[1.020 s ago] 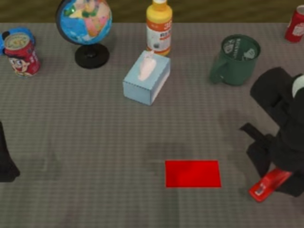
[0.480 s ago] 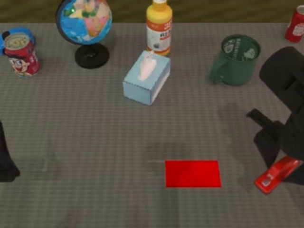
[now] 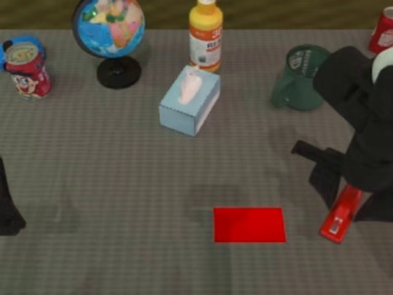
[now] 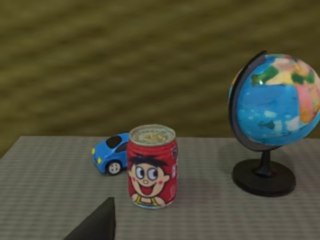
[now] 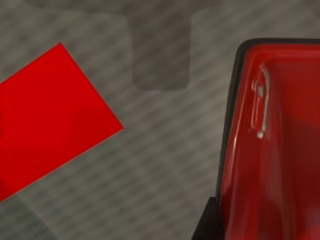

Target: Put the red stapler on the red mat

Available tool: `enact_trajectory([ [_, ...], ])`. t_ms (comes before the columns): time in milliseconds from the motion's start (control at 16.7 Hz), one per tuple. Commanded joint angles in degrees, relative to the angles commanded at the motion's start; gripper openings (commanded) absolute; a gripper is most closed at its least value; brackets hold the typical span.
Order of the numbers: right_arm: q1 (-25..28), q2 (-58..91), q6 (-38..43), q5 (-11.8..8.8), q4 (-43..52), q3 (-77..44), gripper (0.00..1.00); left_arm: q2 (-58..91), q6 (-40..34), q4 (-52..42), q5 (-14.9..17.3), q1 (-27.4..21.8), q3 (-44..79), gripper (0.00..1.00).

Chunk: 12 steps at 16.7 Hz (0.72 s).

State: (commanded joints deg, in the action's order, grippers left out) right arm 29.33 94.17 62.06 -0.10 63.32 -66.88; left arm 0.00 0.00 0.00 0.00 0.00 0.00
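The red stapler [image 3: 341, 215] hangs in my right gripper [image 3: 350, 199], which is shut on its far end; the pale-marked end points toward the table's front. It is just to the right of the red mat [image 3: 249, 225], a flat rectangle near the front, with a strip of grey table between them. In the right wrist view the stapler [image 5: 280, 150] fills one side, a dark finger [image 5: 207, 222] lies against it, and a corner of the mat [image 5: 45, 120] shows beside it. My left arm [image 3: 7, 209] is parked at the left edge.
A tissue box [image 3: 190, 100], a globe [image 3: 109, 37] and an orange bottle [image 3: 205, 35] stand at the back. A green mug [image 3: 301, 77] sits beside my right arm, a red soda can [image 3: 382, 31] at the back right. A cartoon can [image 3: 26, 67] and a blue toy car [image 4: 111, 152] are at the back left.
My right arm has carried the stapler left toward the mat and turned it from a slant to nearly front-to-back. The left arm has not moved.
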Motion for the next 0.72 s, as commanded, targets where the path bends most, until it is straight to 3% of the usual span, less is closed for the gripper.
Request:
enact_trajectory([
  [300, 2.9, 7.0, -25.3, -0.1, 3.5, -8.0, 0.0, 0.0, 0.0, 0.0, 0.0, 0.0, 0.0, 1.0],
  [720, 7.4, 16.6, -72.9, -0.3, 8.2, -19.2, 0.0, 0.0, 0.0, 0.0, 0.0, 0.0, 0.0, 1.0],
])
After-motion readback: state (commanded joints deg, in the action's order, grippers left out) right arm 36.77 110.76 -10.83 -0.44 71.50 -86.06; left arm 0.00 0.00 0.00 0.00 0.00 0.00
